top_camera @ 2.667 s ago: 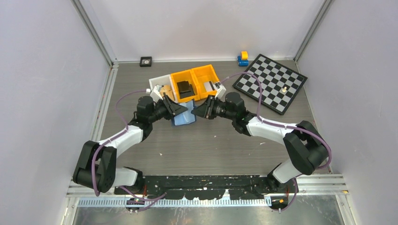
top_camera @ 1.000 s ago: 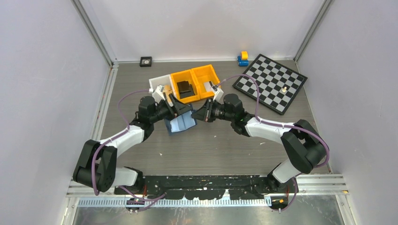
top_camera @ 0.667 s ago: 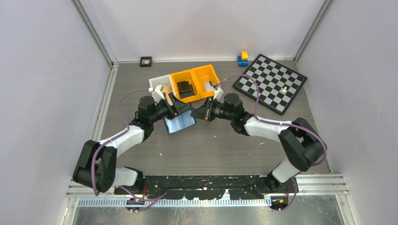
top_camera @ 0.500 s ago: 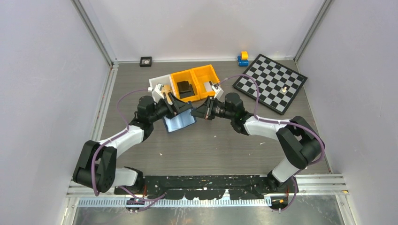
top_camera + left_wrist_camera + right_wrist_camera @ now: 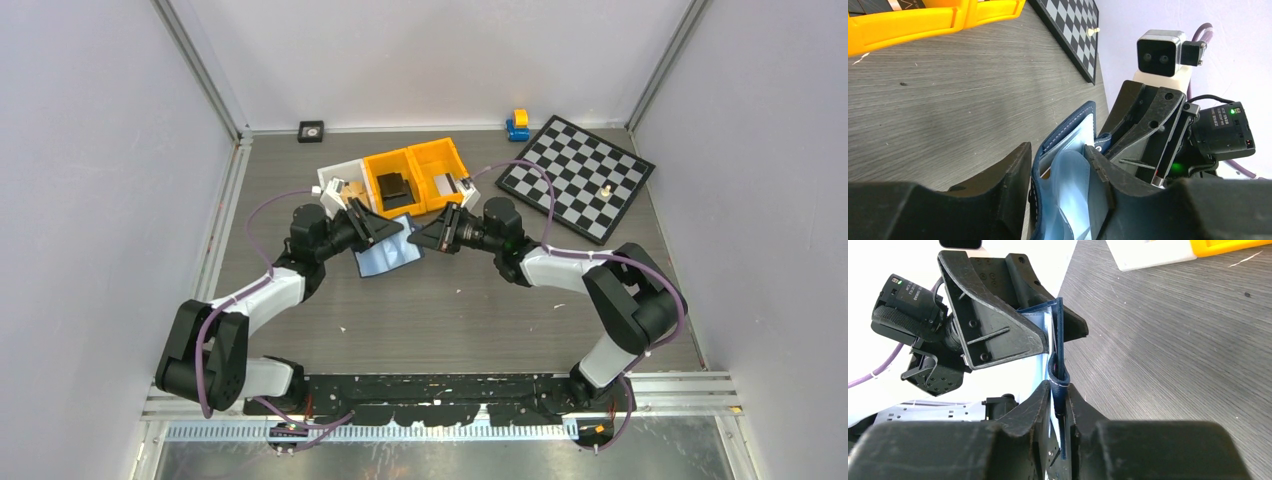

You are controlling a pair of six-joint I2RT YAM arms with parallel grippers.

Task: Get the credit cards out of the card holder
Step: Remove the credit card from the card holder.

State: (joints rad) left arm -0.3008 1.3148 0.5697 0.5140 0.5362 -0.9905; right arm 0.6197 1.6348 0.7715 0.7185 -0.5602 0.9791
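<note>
- Held over the table (image 5: 450, 300) between both arms, just in front of the orange bins (image 5: 438, 160): card holder (image 5: 392, 256), opened.
- Left gripper (image 5: 1060, 172): clamped around the holder's bulging pale-blue lining.
- Right gripper (image 5: 1060, 397): pinched tight on the navy edge by the tab.
- Credit cards: impossible to make out; pockets masked by fingers, holder's lower part cut off.

Card holder (image 5: 391, 256) just before bins (image 5: 437, 160)
</note>
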